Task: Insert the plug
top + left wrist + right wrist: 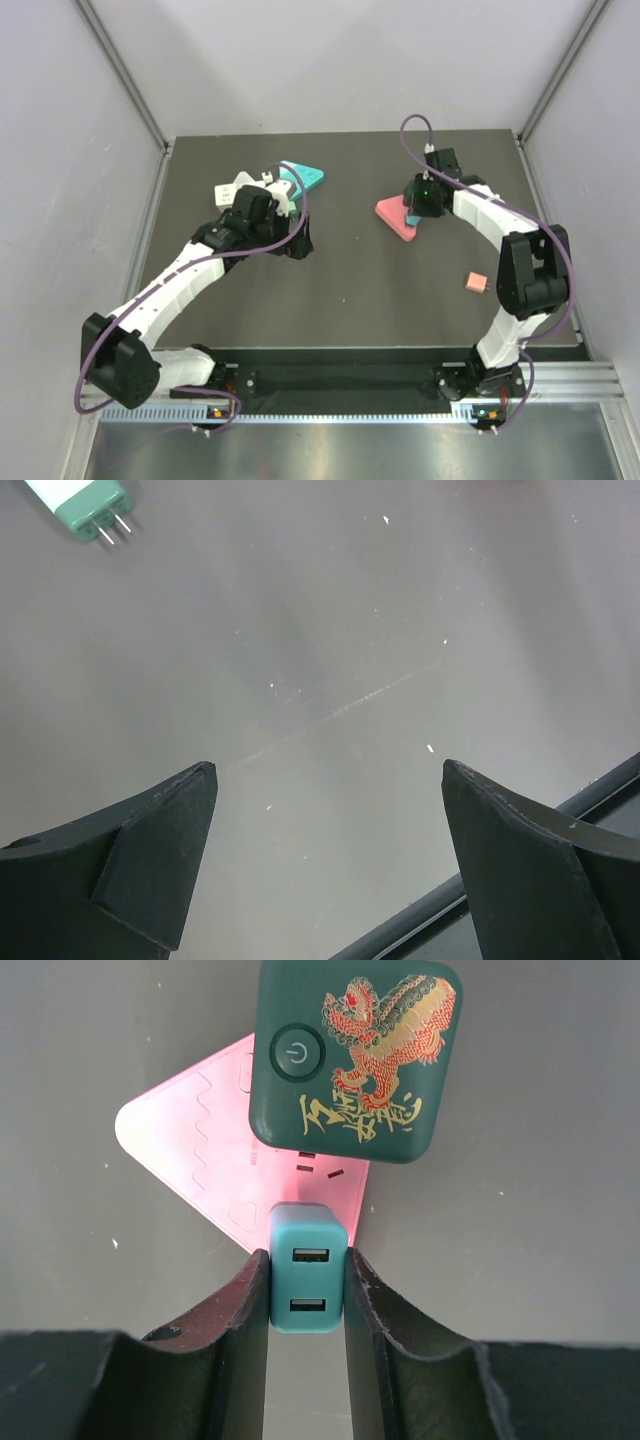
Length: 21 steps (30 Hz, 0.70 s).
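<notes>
Right wrist: prongs of teal plug (307, 1280) hidden

Soft, even light pours down on the dark bench (350, 290), shadows barely showing. Left wrist view: white specks, one thin glare streak across the bench. Right wrist view: pink power strip (200, 1150) glows, crisp.

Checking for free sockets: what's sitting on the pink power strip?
A dark green adapter sits on the pink strip, hiding whatever lies beneath; slots show near the teal charger.
</notes>
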### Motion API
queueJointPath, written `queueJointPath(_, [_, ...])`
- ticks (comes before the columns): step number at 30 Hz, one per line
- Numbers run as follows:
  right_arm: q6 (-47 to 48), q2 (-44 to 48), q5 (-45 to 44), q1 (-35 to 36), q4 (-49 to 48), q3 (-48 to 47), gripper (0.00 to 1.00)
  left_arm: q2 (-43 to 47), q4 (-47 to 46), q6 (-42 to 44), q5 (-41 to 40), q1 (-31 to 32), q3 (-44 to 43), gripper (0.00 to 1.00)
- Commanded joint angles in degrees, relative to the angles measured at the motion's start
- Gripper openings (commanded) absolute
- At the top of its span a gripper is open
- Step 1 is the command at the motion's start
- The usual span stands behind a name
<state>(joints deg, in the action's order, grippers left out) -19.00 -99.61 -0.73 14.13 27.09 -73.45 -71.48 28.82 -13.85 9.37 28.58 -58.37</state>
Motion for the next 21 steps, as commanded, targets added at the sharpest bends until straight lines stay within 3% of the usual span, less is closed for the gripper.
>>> queueJointPath(1, [-1.1, -0.8, -0.4, 0.8, 0.5, -2.7, 0.00, 2.0, -0.5, 0.3, -0.5, 0.0, 0.2, 0.98])
queueJointPath(21, [-5.1, -5.9, -11.1, 10.0, 3.9, -0.6, 0.00, 3.3, -0.8, 0.2, -0.7, 0.0, 0.3, 0.98])
